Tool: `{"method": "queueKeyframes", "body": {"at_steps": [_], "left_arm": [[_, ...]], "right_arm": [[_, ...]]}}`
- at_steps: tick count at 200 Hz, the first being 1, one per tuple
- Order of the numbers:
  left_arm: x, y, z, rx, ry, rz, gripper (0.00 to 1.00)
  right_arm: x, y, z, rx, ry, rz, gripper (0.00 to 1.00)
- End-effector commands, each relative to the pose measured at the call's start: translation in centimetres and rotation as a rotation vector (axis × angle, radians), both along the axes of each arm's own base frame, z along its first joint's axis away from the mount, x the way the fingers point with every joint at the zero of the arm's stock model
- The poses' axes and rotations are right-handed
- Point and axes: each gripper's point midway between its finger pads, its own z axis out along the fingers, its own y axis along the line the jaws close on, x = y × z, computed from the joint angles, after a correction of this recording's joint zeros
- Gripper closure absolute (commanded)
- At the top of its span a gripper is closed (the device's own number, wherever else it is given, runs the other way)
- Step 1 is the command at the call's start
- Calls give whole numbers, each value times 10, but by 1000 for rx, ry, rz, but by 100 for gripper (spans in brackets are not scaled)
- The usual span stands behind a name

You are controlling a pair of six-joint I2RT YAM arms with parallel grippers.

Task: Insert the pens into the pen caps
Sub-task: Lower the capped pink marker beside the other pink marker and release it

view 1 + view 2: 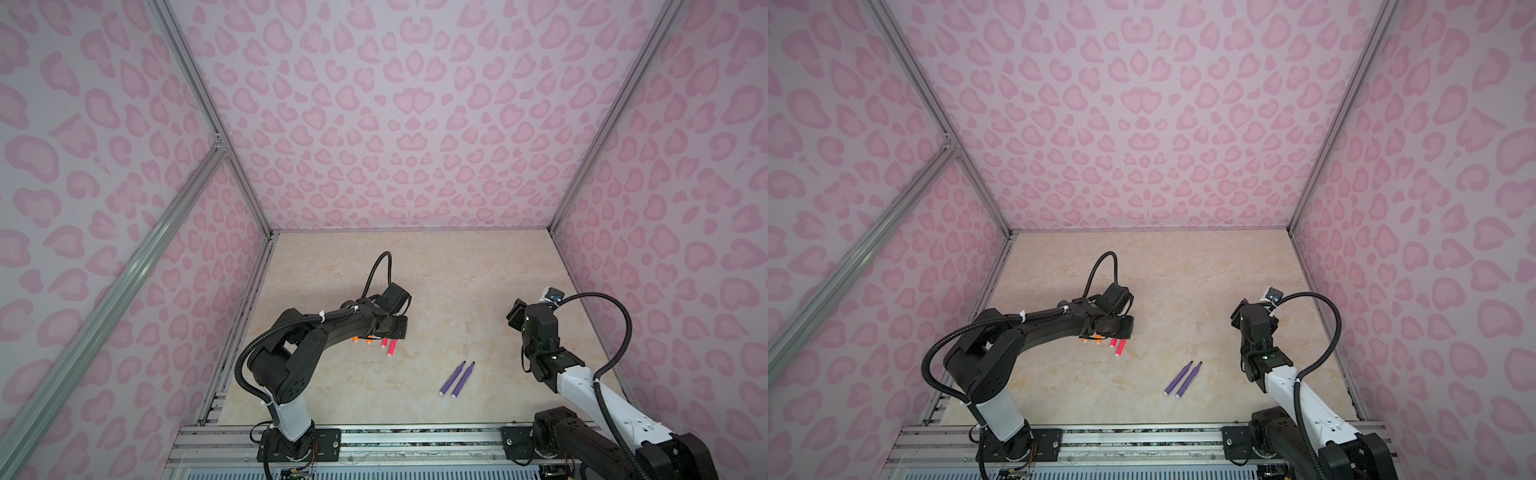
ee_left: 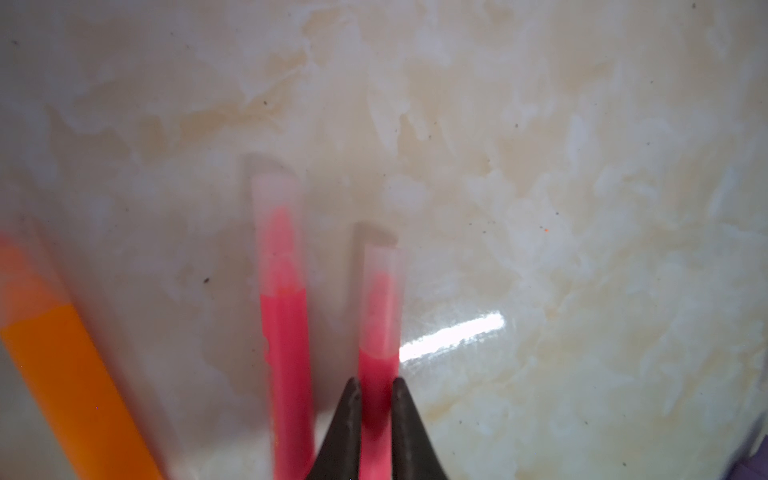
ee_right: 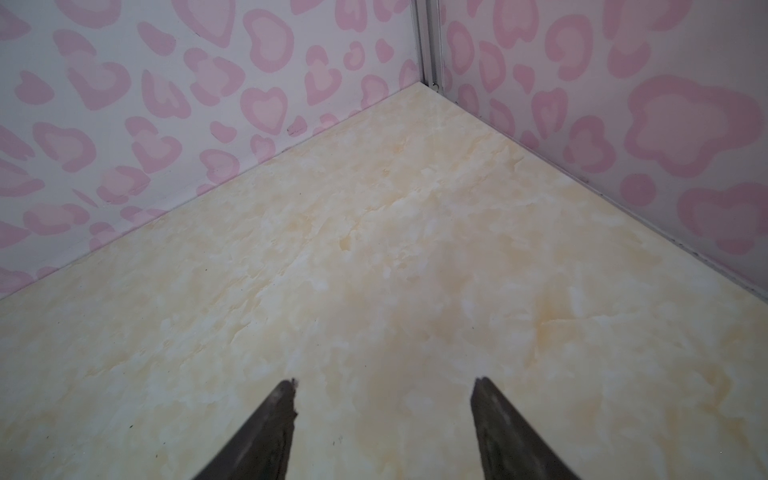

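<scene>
In the left wrist view my left gripper (image 2: pixel 376 380) is shut on a pink-red pen (image 2: pixel 376 365) whose tip sits inside a clear pen cap (image 2: pixel 382 291). Beside it lies a second pink-red pen (image 2: pixel 286 353), also in a clear cap (image 2: pixel 276 232), and an orange pen (image 2: pixel 70 395) farther off. In both top views the left wrist hides most of this row; only two orange ends (image 1: pixel 361 341) and two pink-red ends (image 1: pixel 388 347) stick out. Two purple pens (image 1: pixel 456 379) (image 1: pixel 1182 379) lie side by side mid-table, dark tips bare. My right gripper (image 3: pixel 386 380) is open and holds nothing.
The beige marbled table (image 1: pixel 457 282) is boxed in by pink-patterned walls with aluminium posts (image 1: pixel 582 183). The right arm (image 1: pixel 540 332) hovers near the right wall, facing the back right corner (image 3: pixel 432 85). A metal rail (image 1: pixel 415 432) runs along the front edge.
</scene>
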Motion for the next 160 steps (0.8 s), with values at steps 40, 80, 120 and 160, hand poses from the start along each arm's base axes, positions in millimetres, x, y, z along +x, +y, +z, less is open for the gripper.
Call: {"method": "queueKeyframes", "body": {"at_steps": [40,80,120,160], "left_arm": [[1,11,-8,69,13,22,79],[1,11,-11,77,22,23,78],[6,22,-10,119,-6,63,86],[8,27,-8,129,-12,83,86]], "right_arm": [[1,-3,3,6,-25,-15,32],[0,-4,3,8,-25,-19,32],[0,-4,3,11,-23,-18,32],[0,-5,4,14,-32,-19,32]]}}
